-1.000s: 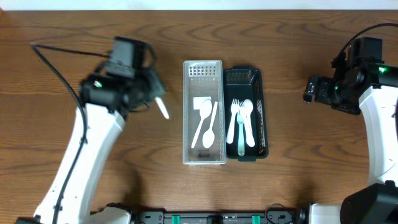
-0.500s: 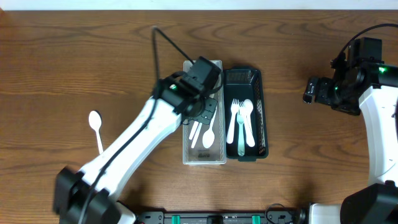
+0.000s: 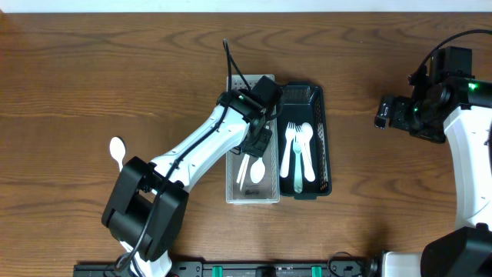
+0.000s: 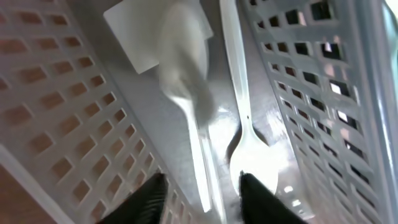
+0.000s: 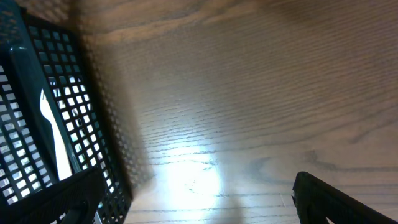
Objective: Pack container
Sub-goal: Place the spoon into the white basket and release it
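A white perforated basket (image 3: pixel 231 181) stands at the table's middle with a dark basket (image 3: pixel 324 146) touching its right side. My left gripper (image 3: pixel 260 143) is down inside the white basket. In the left wrist view its jaws (image 4: pixel 202 194) are open, astride the handle of one white spoon (image 4: pixel 186 56), with a second spoon (image 4: pixel 252 155) lying beside it. The basket's wall (image 4: pixel 62 93) is close on the left. The dark basket holds white forks and a spoon (image 3: pixel 297 150). My right gripper (image 3: pixel 382 111) is open and empty above bare table (image 5: pixel 196 199).
One more white spoon (image 3: pixel 116 148) lies on the wood at the left, partly under my left arm. The dark basket's corner (image 5: pixel 37 93) with a white utensil (image 5: pixel 53 137) shows at the left of the right wrist view.
My left arm swung from the table's left side to the white basket and lowered into it. A white spoon now lies on the table at the left. The right arm has not moved.
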